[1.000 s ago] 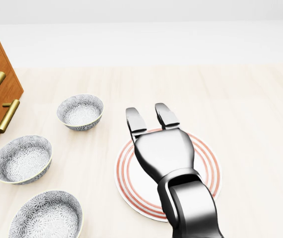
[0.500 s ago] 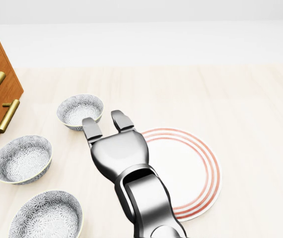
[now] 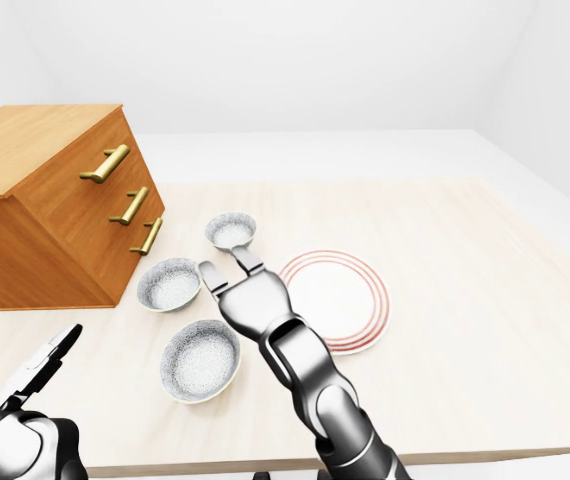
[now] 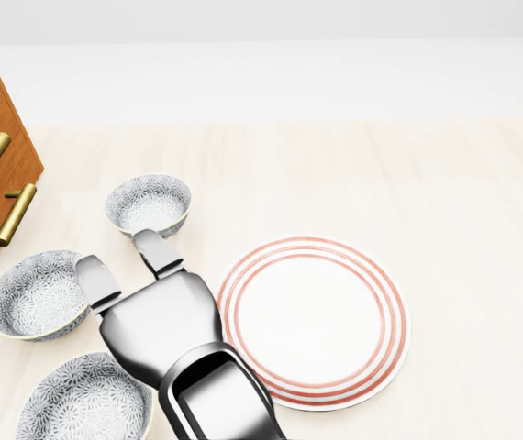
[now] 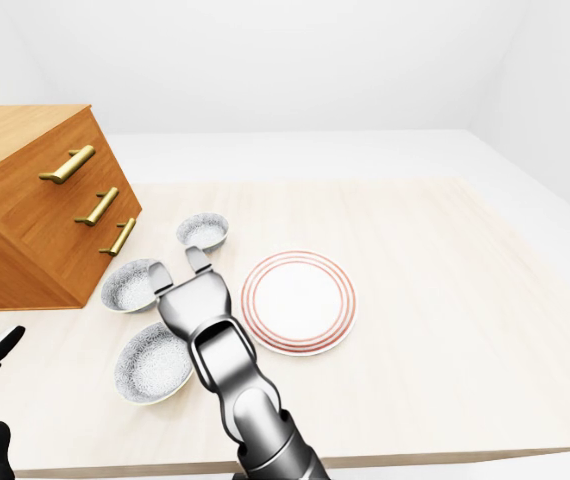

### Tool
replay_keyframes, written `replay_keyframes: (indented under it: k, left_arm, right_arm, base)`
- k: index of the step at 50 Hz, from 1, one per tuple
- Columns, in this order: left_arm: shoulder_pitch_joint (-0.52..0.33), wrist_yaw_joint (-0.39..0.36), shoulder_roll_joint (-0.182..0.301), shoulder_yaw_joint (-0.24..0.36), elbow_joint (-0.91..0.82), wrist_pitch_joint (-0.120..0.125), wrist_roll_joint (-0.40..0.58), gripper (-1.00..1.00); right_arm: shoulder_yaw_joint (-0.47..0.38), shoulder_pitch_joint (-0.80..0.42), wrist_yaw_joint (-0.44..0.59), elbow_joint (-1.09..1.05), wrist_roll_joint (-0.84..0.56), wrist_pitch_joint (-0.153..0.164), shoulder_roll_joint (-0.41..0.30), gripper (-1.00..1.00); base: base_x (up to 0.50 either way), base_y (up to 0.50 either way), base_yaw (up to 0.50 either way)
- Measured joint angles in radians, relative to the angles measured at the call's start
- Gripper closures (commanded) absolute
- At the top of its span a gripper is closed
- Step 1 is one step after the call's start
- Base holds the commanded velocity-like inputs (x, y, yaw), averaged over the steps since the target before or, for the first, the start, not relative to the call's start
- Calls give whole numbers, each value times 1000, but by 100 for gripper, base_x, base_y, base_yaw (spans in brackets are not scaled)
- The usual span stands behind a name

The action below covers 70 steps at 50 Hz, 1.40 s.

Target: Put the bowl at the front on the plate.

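Three grey patterned bowls lie in a line at the left of the head view: a top bowl, a middle bowl and a bottom bowl cut by the lower edge. The white plate with red rings lies bare to their right. My right gripper is open, its fingers pointing up-left into the gap between the top and middle bowls, its palm just above the bottom bowl. It holds nothing. My left gripper hangs open at the lower left of the left-eye view, away from the bowls.
A wooden dresser with brass handles stands close to the left of the bowls. The light wooden table stretches to the right of the plate, and its near edge runs along the bottom of the eye views.
My right hand has swept left, from over the plate to between the bowls, leaving the plate uncovered. Bowls, plate and camera have not moved.
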Motion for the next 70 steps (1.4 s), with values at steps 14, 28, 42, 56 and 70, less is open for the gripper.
replay_keyframes:
  k: [14, 28, 42, 56, 70]
  left_arm:
    - [-1, 0, 0, -1, -2, 0, 4, -100]
    - [-1, 0, 0, 0, -3, 0, 3, -100]
    - [0, 0, -1, 0, -3, 0, 3, -100]
    - [0, 0, -1, 0, -2, 0, 3, -100]
    - [1, 0, -2, 2, -7, 0, 1, -100]
  right_arm:
    - [70, 65, 0, -11, 6, -52, -17, -100]
    - [119, 135, -1, -17, 24, -56, -58, -100]
    - [119, 159, -10, -6, 50, -33, -78, -100]
    - [121, 163, -13, -3, 57, -26, -85, -100]
    - [122, 137, -4, 32, 66, -64, -72, -100]
  base:
    - [0, 0, 0]
    - [0, 0, 0]
    - [0, 0, 0]
    - [0, 0, 0]
    - [0, 0, 0]
